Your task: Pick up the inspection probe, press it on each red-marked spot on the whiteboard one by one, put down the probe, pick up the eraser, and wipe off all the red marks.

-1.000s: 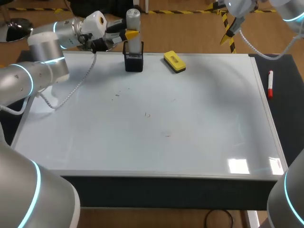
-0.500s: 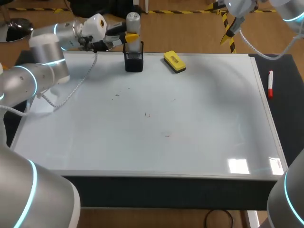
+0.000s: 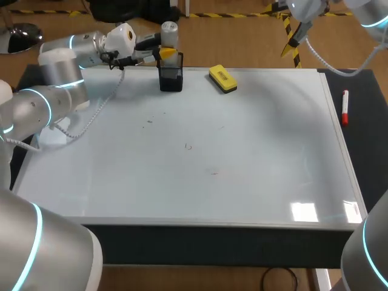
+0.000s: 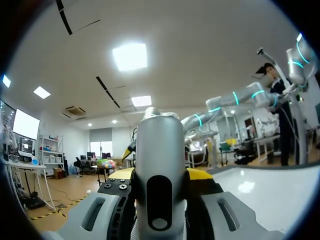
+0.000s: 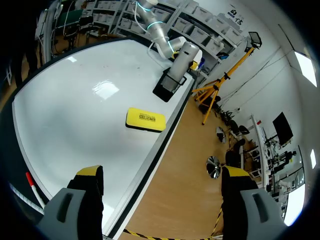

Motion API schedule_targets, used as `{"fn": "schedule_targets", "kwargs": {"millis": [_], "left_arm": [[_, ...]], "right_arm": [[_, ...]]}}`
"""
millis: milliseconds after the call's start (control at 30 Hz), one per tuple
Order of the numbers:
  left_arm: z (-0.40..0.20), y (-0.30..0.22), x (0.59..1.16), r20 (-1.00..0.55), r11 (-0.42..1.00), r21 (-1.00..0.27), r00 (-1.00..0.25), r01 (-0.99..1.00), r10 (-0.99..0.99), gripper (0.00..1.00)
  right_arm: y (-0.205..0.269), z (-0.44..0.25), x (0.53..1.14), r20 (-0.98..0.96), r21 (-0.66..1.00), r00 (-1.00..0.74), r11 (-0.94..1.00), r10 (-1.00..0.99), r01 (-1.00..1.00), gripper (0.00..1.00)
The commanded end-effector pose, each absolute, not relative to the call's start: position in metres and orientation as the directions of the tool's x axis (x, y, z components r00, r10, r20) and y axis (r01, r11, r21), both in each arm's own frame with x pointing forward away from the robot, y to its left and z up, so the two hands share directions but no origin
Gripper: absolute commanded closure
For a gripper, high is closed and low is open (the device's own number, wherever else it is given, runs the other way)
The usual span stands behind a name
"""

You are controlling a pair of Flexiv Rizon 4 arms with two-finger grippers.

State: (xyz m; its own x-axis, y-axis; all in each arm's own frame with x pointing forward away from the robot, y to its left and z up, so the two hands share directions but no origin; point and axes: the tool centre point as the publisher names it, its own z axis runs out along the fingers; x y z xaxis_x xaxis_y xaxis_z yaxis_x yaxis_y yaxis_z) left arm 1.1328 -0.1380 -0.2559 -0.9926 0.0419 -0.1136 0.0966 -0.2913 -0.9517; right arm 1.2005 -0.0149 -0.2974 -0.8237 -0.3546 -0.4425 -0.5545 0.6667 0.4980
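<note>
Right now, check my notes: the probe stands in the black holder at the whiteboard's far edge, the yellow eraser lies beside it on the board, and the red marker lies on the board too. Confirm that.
One thing is wrong: the red marker lies off the whiteboard, on the dark surface past its right edge, as the head view shows. The rest stands.

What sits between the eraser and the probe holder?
Nothing. In the head view only bare whiteboard separates the eraser from the black holder with the probe in it.
</note>
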Motion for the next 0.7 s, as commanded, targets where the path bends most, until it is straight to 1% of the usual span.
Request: {"fn": "schedule_targets", "kwargs": {"millis": [33,433,467,500,567,700], "left_arm": [[-0.267,-0.140,1.142,-0.117,-0.315,-0.944,-0.991,0.093,0.058,1.00],[-0.277,-0.143,1.141,-0.102,-0.332,-0.940,-0.993,0.075,0.065,1.00],[-0.277,-0.143,1.140,-0.102,-0.331,-0.941,-0.993,0.075,0.064,0.77],[-0.277,-0.143,1.140,-0.101,-0.330,-0.941,-0.993,0.075,0.063,0.29],[-0.277,-0.142,1.140,-0.102,-0.323,-0.943,-0.993,0.078,0.060,0.00],[-0.274,-0.140,1.139,-0.110,-0.321,-0.943,-0.992,0.085,0.060,0.00]], "right_arm": [[-0.016,-0.296,1.201,-0.439,0.496,-0.823,0.667,-0.360,-0.556,0.00],[-0.016,-0.296,1.201,-0.439,0.496,-0.823,0.667,-0.360,-0.556,0.00],[-0.016,-0.296,1.201,-0.439,0.496,-0.823,0.667,-0.360,-0.556,0.00],[-0.016,-0.296,1.201,-0.439,0.496,-0.823,0.667,-0.360,-0.556,0.00],[-0.016,-0.296,1.201,-0.439,0.496,-0.823,0.667,-0.360,-0.556,0.00],[-0.016,-0.296,1.201,-0.439,0.496,-0.823,0.667,-0.360,-0.556,0.00]]}}
